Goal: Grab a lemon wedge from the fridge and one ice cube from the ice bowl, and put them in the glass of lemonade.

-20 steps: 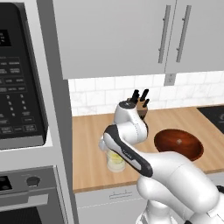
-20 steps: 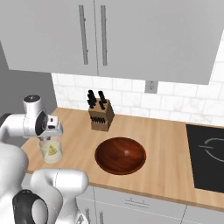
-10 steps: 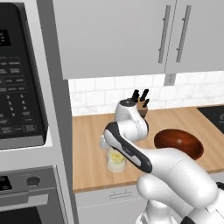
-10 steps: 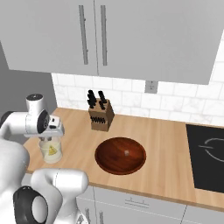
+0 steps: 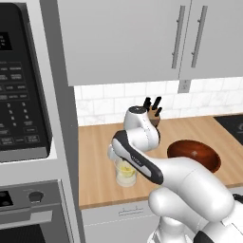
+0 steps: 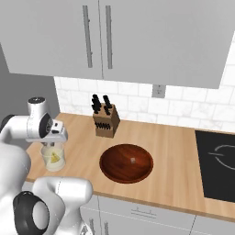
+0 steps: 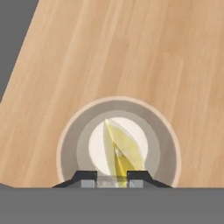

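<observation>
With the hand [image 7: 112, 178] nearly closed on the ice cube [image 7: 119, 158] above the glass of lemonade [image 6: 53, 157], release seems next.

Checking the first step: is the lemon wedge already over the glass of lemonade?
Yes, the lemon wedge sits inside the rim of the glass of lemonade.

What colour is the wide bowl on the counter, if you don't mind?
The ice bowl is dark reddish-brown, clearest in the right base view.
</observation>
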{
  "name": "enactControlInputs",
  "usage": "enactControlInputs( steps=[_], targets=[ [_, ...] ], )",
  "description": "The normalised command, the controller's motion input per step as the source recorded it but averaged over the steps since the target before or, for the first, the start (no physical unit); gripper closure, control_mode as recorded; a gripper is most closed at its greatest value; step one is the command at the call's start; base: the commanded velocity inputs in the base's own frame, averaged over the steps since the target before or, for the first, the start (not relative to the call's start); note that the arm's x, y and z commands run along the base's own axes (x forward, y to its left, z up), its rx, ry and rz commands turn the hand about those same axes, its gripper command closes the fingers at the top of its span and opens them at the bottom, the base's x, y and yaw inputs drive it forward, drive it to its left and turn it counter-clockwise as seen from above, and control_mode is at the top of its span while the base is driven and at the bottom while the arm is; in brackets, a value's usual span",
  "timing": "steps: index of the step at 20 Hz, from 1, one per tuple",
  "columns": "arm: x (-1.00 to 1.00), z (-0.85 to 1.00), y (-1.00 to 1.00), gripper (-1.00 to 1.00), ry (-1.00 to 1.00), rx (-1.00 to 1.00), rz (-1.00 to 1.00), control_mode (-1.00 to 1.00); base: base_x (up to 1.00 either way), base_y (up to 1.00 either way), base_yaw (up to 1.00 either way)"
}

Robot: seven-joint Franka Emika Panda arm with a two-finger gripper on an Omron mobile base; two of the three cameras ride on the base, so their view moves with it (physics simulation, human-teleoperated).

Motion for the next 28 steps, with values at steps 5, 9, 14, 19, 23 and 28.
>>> enactControlInputs(
  steps=[5,9,14,19,23,28],
  targets=[
    [0.02,0.00,0.00,-1.00,0.00,0.00,-0.02,-1.00,0.00,0.00,0.00],
    [0.00,0.00,0.00,-1.00,0.00,0.00,0.00,-1.00,0.00,0.00,0.00],
    [0.00,0.00,0.00,-1.00,0.00,0.00,0.00,-1.00,0.00,0.00,0.00],
    [-0.01,0.00,0.00,-1.00,0.00,0.00,0.00,-1.00,0.00,0.00,0.00],
    [-0.10,0.00,0.00,-1.00,0.00,0.00,0.00,-1.00,0.00,0.00,0.00],
    [-0.12,0.04,0.00,-1.00,0.00,0.01,0.00,-1.00,0.00,0.00,0.00]
  ],
)
